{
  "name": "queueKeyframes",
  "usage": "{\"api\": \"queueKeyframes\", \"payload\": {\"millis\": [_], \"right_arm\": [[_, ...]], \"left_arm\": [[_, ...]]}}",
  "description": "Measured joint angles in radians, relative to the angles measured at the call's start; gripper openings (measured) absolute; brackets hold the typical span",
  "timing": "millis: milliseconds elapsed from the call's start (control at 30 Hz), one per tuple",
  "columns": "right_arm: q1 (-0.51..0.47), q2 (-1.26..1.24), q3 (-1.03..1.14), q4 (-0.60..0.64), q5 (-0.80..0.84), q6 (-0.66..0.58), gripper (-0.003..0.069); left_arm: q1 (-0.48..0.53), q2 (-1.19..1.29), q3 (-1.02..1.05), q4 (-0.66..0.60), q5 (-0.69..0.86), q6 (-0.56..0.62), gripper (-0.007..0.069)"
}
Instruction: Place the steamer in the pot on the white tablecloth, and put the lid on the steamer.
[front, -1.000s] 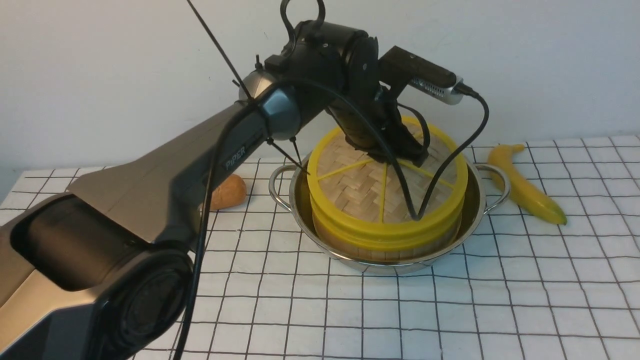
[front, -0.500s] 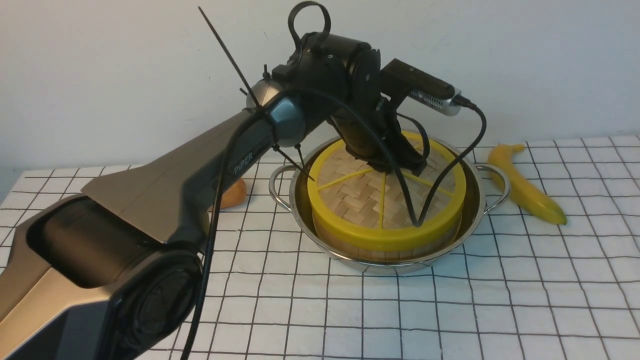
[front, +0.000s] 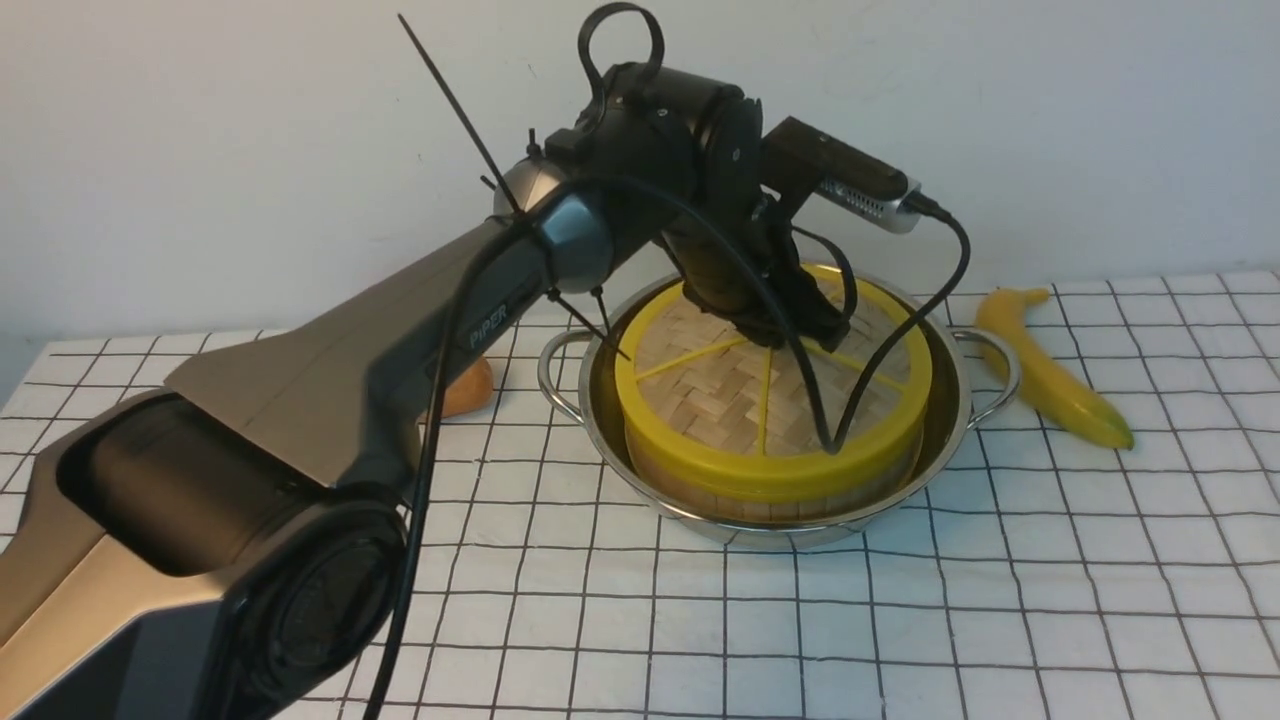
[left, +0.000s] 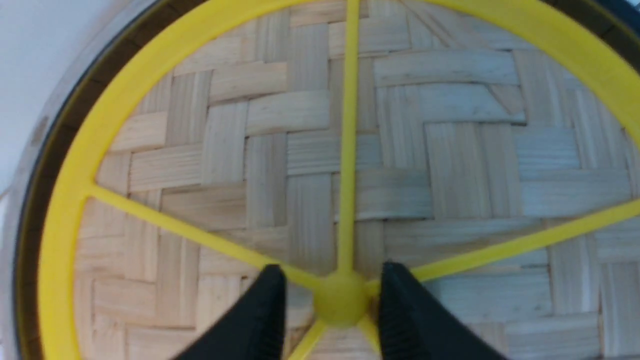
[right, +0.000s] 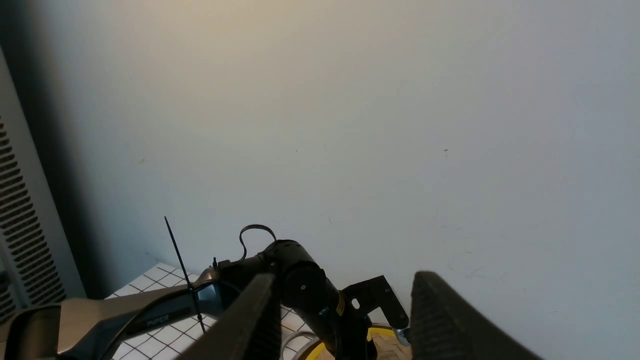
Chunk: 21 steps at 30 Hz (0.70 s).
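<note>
Lid (front: 750, 385) on steamer (front: 700, 500), in pot (front: 597, 410).
Your left claw (left: 330, 270) straddles the knob (left: 341, 302) without gripping; your right claw (right: 345, 280) hangs spread, empty.

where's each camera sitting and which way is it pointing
Front view: between the arms, facing forward at the pot and lid on the tablecloth; the left arm shows.
Left wrist view: just above the lid, looking down; its jaws flank the knob.
Right wrist view: raised, facing the wall; its open jaws frame the left arm.
All three show the lid; front and right wrist share the left arm.
</note>
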<state>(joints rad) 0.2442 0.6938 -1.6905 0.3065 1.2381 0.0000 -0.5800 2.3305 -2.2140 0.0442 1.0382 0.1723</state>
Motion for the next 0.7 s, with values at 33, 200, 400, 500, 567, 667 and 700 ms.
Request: {"api": "queueKeyframes", "payload": {"millis": [33, 200, 400, 500, 567, 667, 700], "right_arm": [[0.0, 0.0, 0.0, 0.0, 0.0, 0.0, 0.0365], [0.0, 0.0, 0.0, 0.0, 0.0, 0.011, 0.0365], [0.0, 0.0, 0.0, 0.0, 0.0, 0.015, 0.0365], [0.0, 0.0, 0.0, -0.001, 0.0, 0.016, 0.0365], [0.0, 0.0, 0.0, -0.001, 0.0, 0.016, 0.0365], [0.0, 0.0, 0.0, -0.004, 0.0, 0.016, 0.0365], [0.0, 0.0, 0.0, -0.009, 0.0, 0.016, 0.0365]], "left_arm": [[0.0, -0.002, -0.005, 0.002, 0.004, 0.0, 0.0311], [0.0, -0.038, -0.096, 0.07, 0.13, 0.001, 0.0503], [0.0, -0.133, -0.18, 0.177, 0.17, 0.0, 0.0579], [0.0, -0.213, -0.184, 0.198, 0.172, -0.001, 0.0564], [0.0, -0.263, -0.184, 0.199, 0.173, -0.006, 0.0536], [0.0, -0.34, -0.184, 0.193, 0.174, -0.019, 0.0497], [0.0, -0.369, -0.183, 0.183, 0.174, -0.026, 0.0473]]}}
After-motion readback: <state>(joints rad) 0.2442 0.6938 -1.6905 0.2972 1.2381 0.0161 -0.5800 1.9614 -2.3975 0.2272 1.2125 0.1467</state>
